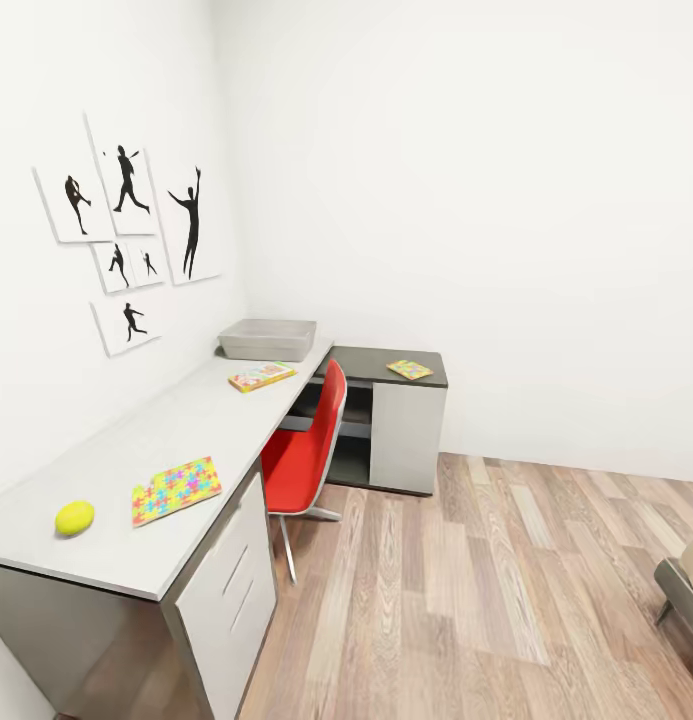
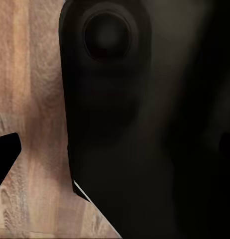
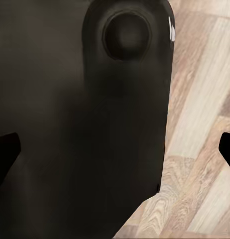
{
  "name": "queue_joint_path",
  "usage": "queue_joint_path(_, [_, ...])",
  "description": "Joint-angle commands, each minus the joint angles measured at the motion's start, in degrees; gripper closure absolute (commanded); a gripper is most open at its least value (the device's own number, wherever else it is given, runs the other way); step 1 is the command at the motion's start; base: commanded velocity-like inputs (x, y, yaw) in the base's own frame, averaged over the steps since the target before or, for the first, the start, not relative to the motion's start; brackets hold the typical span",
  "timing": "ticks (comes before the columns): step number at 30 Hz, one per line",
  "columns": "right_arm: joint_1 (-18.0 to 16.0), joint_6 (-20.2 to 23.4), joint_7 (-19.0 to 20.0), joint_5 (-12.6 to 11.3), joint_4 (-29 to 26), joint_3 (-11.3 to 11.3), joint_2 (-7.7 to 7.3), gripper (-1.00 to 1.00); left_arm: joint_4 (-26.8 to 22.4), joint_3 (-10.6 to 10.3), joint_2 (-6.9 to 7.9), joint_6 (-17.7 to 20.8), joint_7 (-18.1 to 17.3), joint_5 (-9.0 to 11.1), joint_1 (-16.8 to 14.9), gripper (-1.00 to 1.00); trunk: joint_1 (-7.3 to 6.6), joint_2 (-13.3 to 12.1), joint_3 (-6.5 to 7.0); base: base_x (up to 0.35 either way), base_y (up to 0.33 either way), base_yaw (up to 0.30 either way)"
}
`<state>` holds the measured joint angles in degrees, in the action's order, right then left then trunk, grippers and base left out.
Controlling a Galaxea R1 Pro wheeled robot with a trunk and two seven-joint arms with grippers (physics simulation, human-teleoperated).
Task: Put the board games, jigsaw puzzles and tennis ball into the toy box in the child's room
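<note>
The robot appears to be at the approach stage: it faces the L-shaped surface (image 1: 176, 430) from a little way off, and no toy has gone into the toy box (image 1: 267, 339) as far as the head view shows.

On the near left end lies the tennis ball (image 1: 74, 517), with 1 jigsaw puzzle (image 1: 175, 490) just to its right. Farther along, near the toy box at the far end, rests 1 board game (image 1: 261, 376). The other jigsaw puzzle (image 1: 410, 369) sits on the dark corner section to the right. A red chair (image 1: 308, 450) stands tucked beside the surface.

The next move probably calls for rolling closer to the near end and bringing an arm up over the ball or the near puzzle, the closest items.

In both wrist views a dark robot part blocks most of the frame above the wood floor (image 3: 199, 149). Dark tips show at the frame edges, so each gripper looks spread, but I cannot tell for certain; neither seems to hold anything.
</note>
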<state>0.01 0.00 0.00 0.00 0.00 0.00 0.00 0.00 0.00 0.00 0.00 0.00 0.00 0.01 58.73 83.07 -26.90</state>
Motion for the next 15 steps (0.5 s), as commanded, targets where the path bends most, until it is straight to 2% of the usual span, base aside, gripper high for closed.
queue_joint_path(1, [-0.03,0.33,-0.18,-0.1,-0.27,-0.33,0.33,-1.0,-0.33,-0.33,-0.33,-0.22,-0.09,0.27,-0.24,-1.0,0.0,0.01,-0.03,-0.077,0.0,0.0])
queue_joint_path(4, [-0.02,0.64,-0.11,-0.1,-0.27,-0.44,1.3,-1.0,-0.67,-0.44,-1.23,-0.24,-0.09,0.27,-0.22,-1.0,0.0,0.01,-0.03,-0.053,0.0,0.0])
queue_joint_path(9, [-0.04,0.35,0.12,-0.39,-0.27,-0.72,2.5,-1.0,-0.96,-0.78,-1.29,-0.83,-0.09,0.22,-0.19,-1.0,0.0,0.01,-0.03,-0.056,0.0,0.0])
queue_joint_path(12, [-0.05,0.27,0.15,-0.52,-0.27,-0.86,3.4,-1.0,-1.07,-0.89,-1.31,-1.8,-0.09,0.2,-0.19,-1.0,0.0,0.01,-0.03,-0.205,0.0,0.0])
queue_joint_path(15, [-0.07,0.27,0.17,-0.58,-0.27,-0.92,3.59,-1.0,-1.11,-0.93,-1.35,-2.76,-0.09,0.18,-0.19,-1.0,0.0,0.01,-0.03,-0.283,0.0,0.0])
